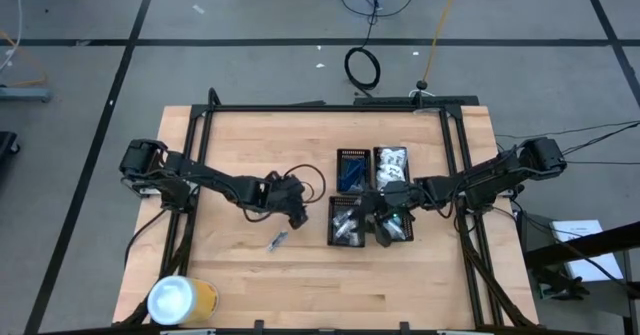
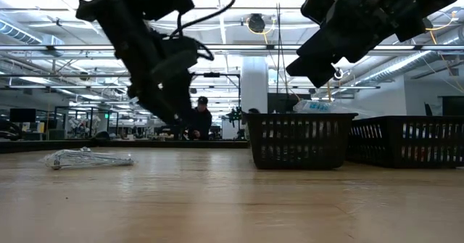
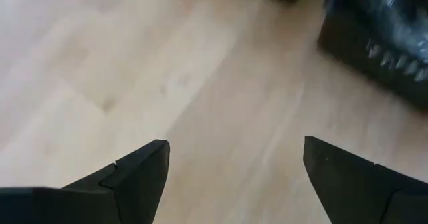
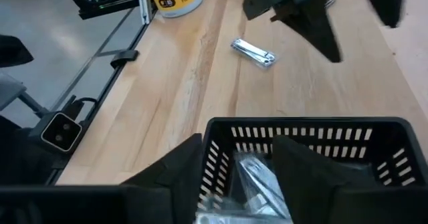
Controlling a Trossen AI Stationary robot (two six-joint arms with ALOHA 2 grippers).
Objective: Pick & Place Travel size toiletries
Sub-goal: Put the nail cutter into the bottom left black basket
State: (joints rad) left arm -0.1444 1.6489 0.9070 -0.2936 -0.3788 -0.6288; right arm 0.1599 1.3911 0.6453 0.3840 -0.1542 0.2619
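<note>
A silvery sachet (image 1: 277,241) lies flat on the bare wood, to the left of the black trays; it also shows in the low view (image 2: 87,158) and the right wrist view (image 4: 253,52). My left gripper (image 1: 293,207) hovers open just beyond it, over bare table (image 3: 234,177). My right gripper (image 1: 385,220) hangs open above the near-left tray (image 4: 307,125), with nothing between its fingers (image 4: 237,177). Silvery sachets (image 4: 251,177) lie inside that tray. Blue items (image 1: 350,175) and white packets (image 1: 390,160) fill the two far trays.
Several black gridded trays (image 2: 301,141) sit together right of the table's middle. A yellow cylinder with a white lid (image 1: 182,300) stands at the near left corner. Bare wood stretches along the near edge and the left half. A person stands in the room far behind.
</note>
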